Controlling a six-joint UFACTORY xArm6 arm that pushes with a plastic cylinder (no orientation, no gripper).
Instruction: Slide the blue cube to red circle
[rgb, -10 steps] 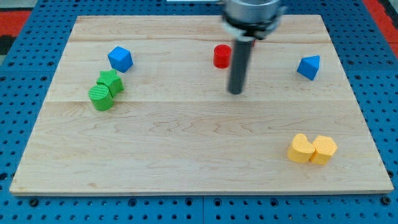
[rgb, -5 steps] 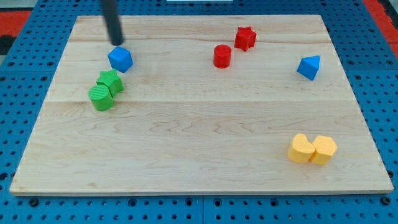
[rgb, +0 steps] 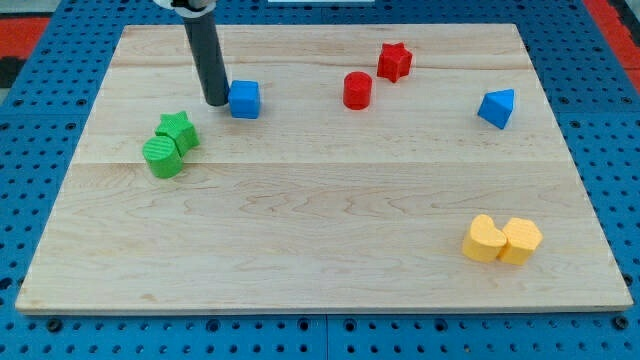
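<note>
The blue cube (rgb: 244, 99) sits on the wooden board in the upper left part of the view. My tip (rgb: 216, 102) stands right against the cube's left side. The red circle (rgb: 357, 90) is a short red cylinder to the cube's right, about a hundred pixels away, at nearly the same height in the view.
A red star (rgb: 394, 61) lies just up and right of the red circle. A second blue block (rgb: 496, 107) sits at the right. A green star (rgb: 177, 130) and a green cylinder (rgb: 162, 157) touch at the left. Two yellow blocks (rgb: 501, 240) lie at the lower right.
My tip came across from the middle to the upper left, then moved level to the blue cube's left side. The cube has slid right, toward the red circle.
</note>
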